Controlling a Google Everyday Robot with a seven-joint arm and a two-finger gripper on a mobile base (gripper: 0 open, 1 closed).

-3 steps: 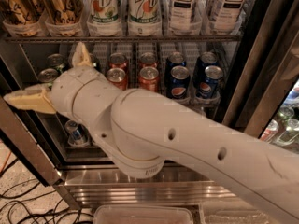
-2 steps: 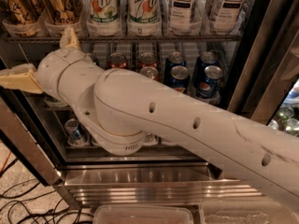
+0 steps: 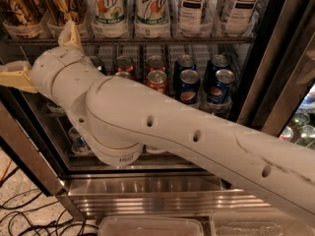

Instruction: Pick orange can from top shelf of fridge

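Note:
Two tall amber-gold orange cans (image 3: 61, 4) stand at the left end of the top shelf (image 3: 162, 41), a grey wire rack with clear trays. My gripper (image 3: 37, 50) is just below and in front of that shelf's left end, under the amber cans. It is open and empty: one tan finger (image 3: 15, 77) points left and the other (image 3: 71, 33) points up at the tray under the right amber can. My white arm (image 3: 197, 136) crosses the fridge (image 3: 157, 193) from the lower right and hides part of the lower rack.
7Up cans (image 3: 109, 6) and tea bottles (image 3: 194, 6) stand to the right of the amber cans. Red cans (image 3: 156, 78) and Pepsi cans (image 3: 221, 85) fill the rack below. A dark door frame (image 3: 278, 77) stands at the right. Cables (image 3: 19, 218) lie on the floor.
My arm has risen and swung left. The gripper has moved up from the lower rack's height to just under the top shelf's left end.

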